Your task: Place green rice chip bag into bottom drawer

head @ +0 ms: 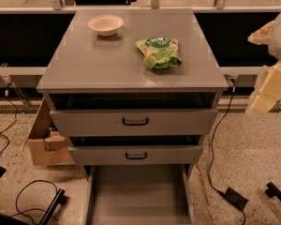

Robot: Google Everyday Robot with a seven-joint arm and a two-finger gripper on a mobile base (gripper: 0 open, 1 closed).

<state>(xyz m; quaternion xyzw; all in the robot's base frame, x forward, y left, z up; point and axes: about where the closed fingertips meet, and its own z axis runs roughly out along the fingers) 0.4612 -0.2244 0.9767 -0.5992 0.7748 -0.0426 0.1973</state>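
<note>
The green rice chip bag (159, 52) lies crinkled on the grey cabinet top (107, 64), right of centre, logo side up. The bottom drawer (138, 196) is pulled out at the foot of the cabinet, and its flat grey floor is bare. My gripper (271, 86) shows as blurred cream-coloured parts at the right edge of the view. It is to the right of the cabinet and apart from the bag, with nothing seen in it.
A shallow cream bowl (105, 24) sits at the back left of the cabinet top. The two upper drawers (135, 122) with black handles stand slightly open. A cardboard box (44, 142) is on the floor to the left. Black cables and an adapter (235, 198) lie on the speckled floor.
</note>
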